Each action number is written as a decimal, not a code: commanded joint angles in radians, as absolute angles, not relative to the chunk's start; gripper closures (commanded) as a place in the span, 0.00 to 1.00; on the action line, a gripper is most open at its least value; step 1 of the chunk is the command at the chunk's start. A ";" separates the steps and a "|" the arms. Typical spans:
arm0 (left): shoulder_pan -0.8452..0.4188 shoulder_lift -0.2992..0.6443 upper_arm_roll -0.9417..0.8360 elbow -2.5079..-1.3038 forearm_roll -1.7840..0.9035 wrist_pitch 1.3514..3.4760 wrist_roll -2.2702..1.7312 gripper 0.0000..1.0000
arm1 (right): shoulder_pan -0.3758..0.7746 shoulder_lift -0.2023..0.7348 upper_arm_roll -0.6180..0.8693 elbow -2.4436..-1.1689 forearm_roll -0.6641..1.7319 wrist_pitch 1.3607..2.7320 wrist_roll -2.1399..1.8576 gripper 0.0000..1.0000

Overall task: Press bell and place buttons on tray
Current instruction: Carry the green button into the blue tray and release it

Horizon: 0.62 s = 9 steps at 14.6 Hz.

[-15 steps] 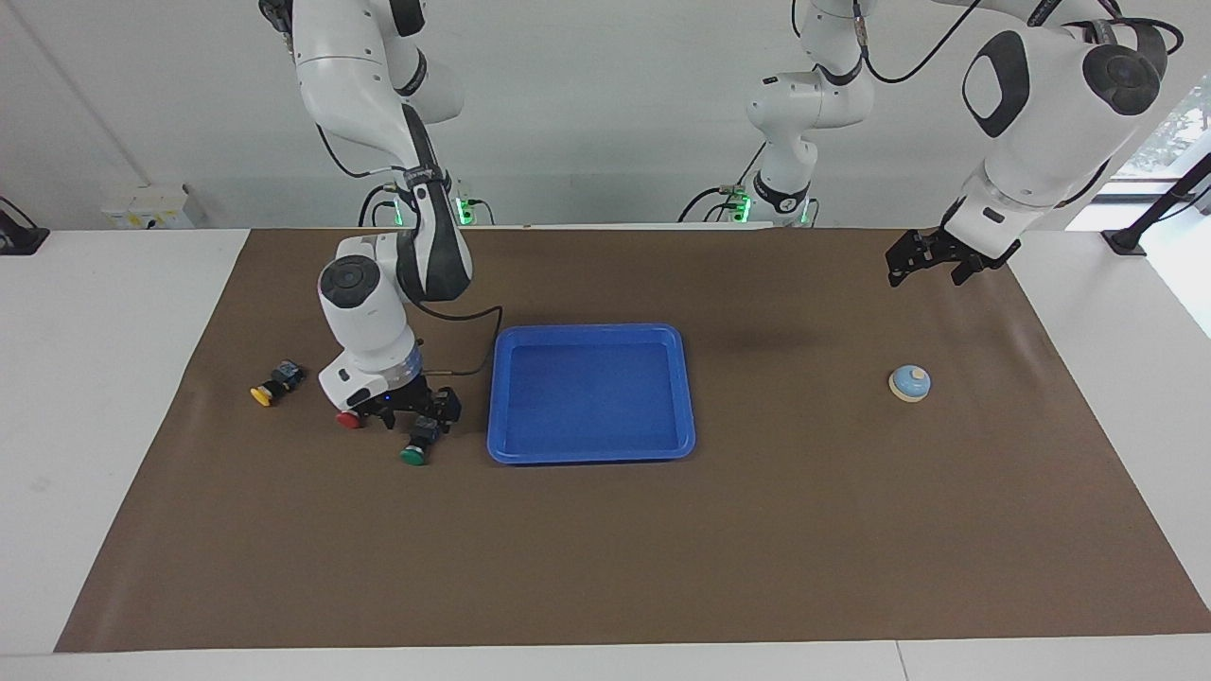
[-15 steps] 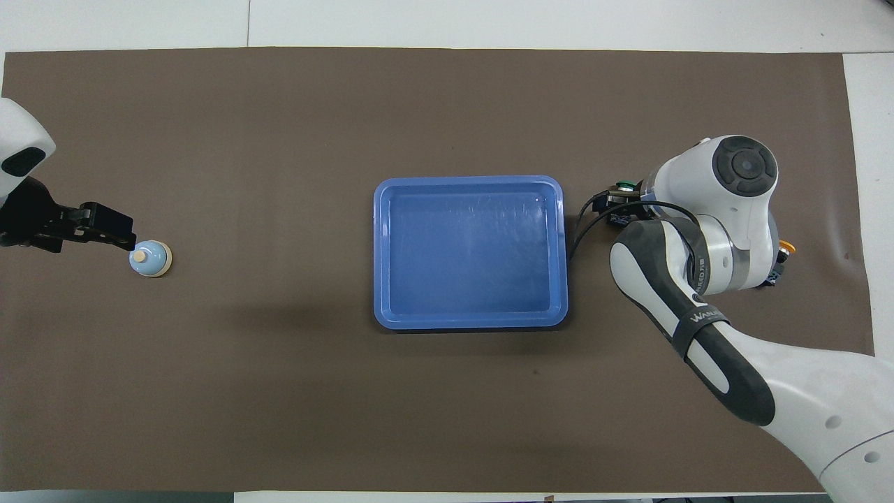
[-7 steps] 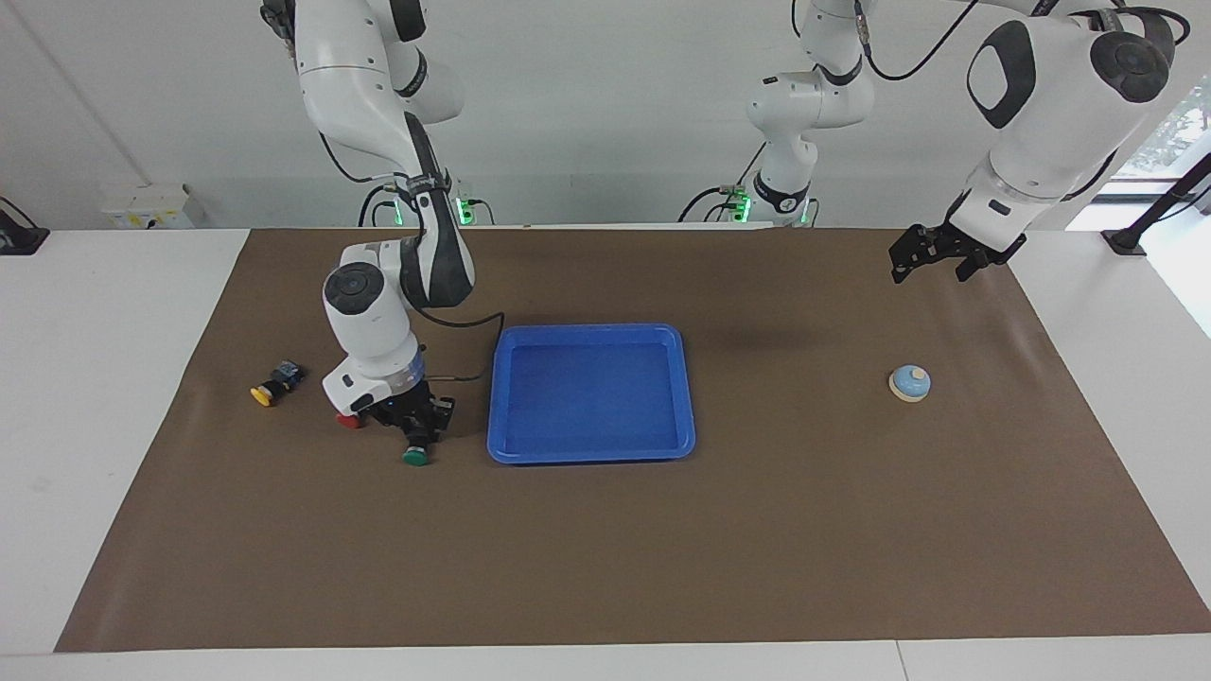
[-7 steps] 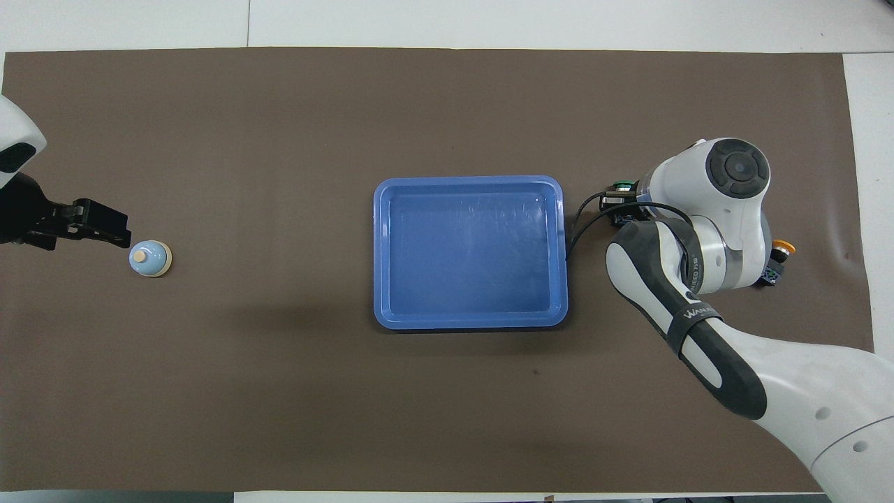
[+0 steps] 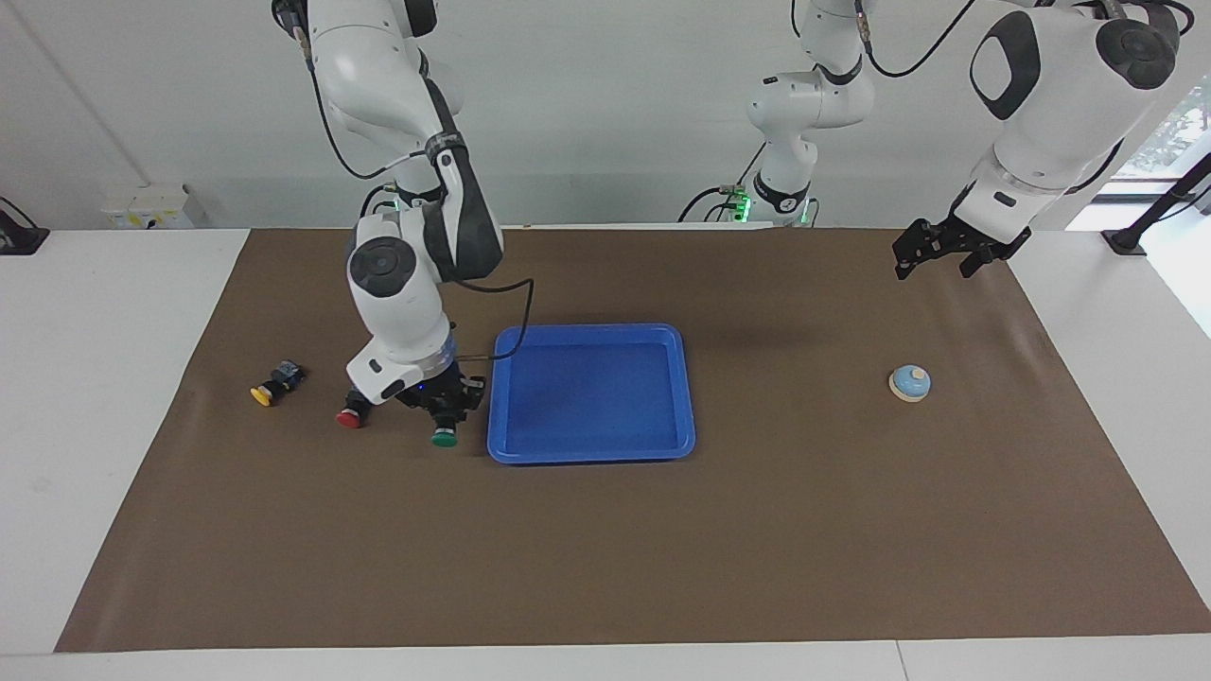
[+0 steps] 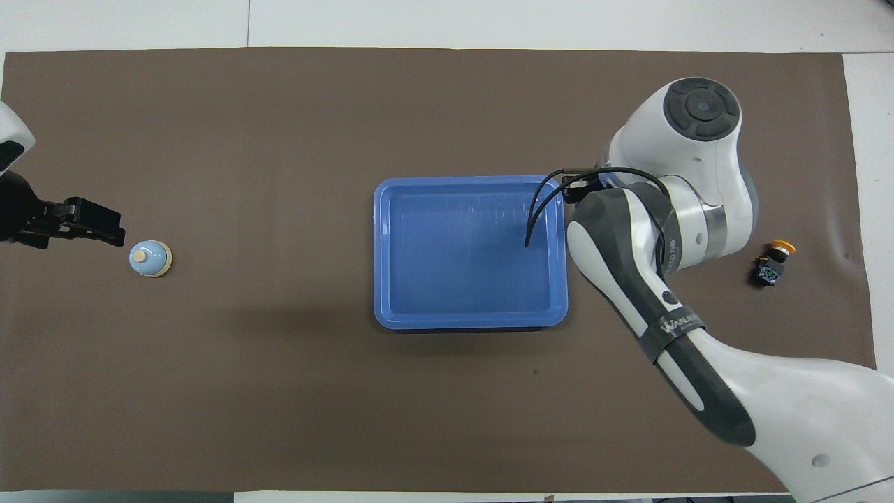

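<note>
My right gripper [image 5: 444,409] is shut on the green button [image 5: 444,436] and holds it, cap down, a little above the mat beside the edge of the blue tray [image 5: 605,397] at the right arm's end. In the overhead view the right arm hides this button. The red button [image 5: 351,415] and the yellow button [image 5: 269,387] lie on the mat toward the right arm's end; only the yellow button [image 6: 771,260] shows from overhead. The light-blue bell [image 5: 910,383] stands toward the left arm's end. My left gripper [image 5: 932,255] hangs open in the air, apart from the bell [image 6: 149,258].
A brown mat [image 5: 605,549] covers the table, with white table edge around it. The tray [image 6: 378,251] holds nothing. The right arm's cable [image 6: 538,209] loops over the tray's corner.
My right gripper has shut on the green button, lifted it off the mat and carried it toward the tray. The left gripper has drifted slightly up and away from the bell.
</note>
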<state>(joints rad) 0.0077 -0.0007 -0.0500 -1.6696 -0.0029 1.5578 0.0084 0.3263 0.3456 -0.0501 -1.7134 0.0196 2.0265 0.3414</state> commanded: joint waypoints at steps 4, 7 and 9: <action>0.014 -0.008 -0.049 -1.661 -0.015 1.537 0.000 0.00 | 0.449 0.344 -0.052 -1.748 0.023 2.043 0.532 1.00; 0.014 -0.008 -0.049 -1.661 -0.015 1.536 0.000 0.00 | 0.466 0.324 -0.052 -1.856 0.023 2.150 0.540 1.00; 0.014 -0.008 -0.049 -1.663 -0.015 1.536 0.000 0.00 | 0.494 0.318 -0.052 -1.914 0.023 2.218 0.571 1.00</action>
<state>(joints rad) 0.0080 -0.0007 -0.0492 -1.6696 -0.0029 1.5571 0.0081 0.4700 0.3516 -0.0515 -1.8263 0.0196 2.1461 0.5309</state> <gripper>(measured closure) 0.000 0.595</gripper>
